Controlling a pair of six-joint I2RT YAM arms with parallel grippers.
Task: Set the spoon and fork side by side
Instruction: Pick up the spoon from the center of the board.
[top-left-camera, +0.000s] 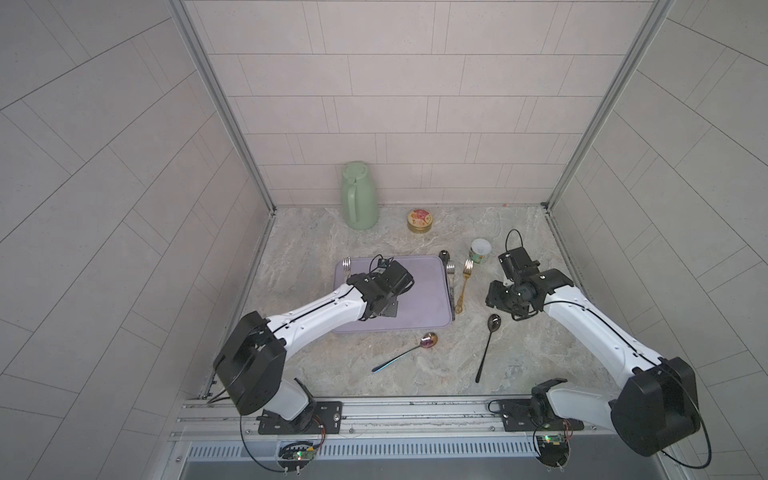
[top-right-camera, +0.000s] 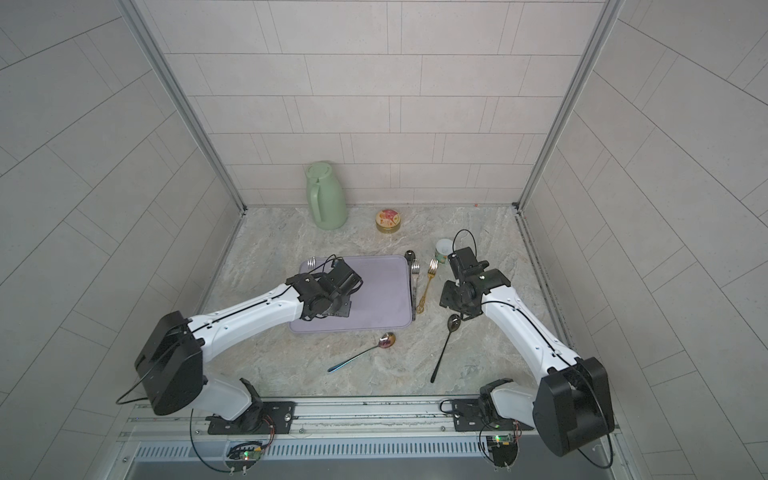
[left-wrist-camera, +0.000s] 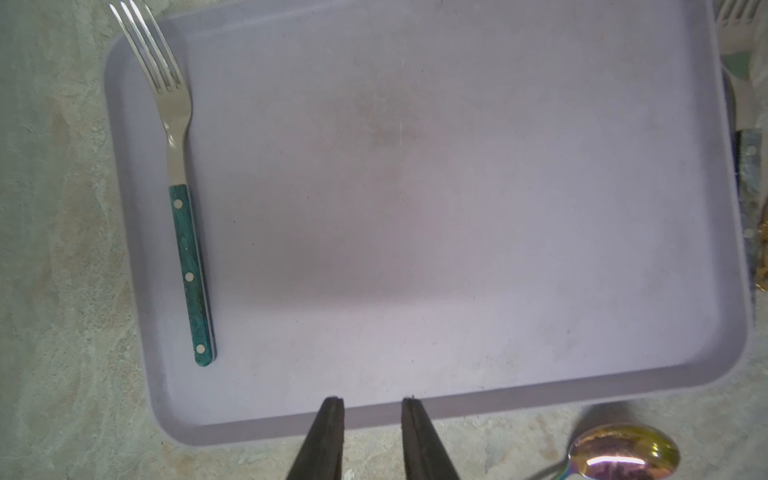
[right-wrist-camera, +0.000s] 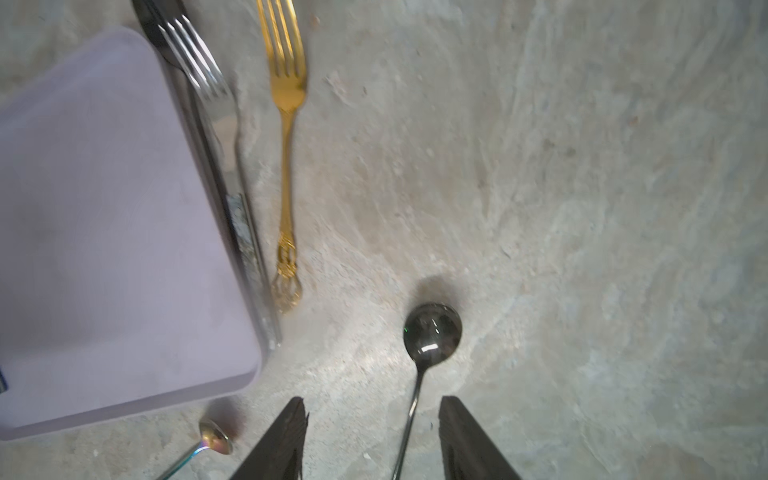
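Observation:
A green-handled fork lies along one side of the lilac tray. My left gripper hovers over the tray's front rim, open a little and empty. A gold fork and a silver fork lie right of the tray. On the table at the right lies a black spoon. My right gripper hangs open above it, and the handle runs between the fingers without touching them. An iridescent spoon rests in front of the tray.
A green jug and a round tin stand at the back. A cup sits just behind my right wrist. Another dark spoon bowl shows at the tray's back right corner.

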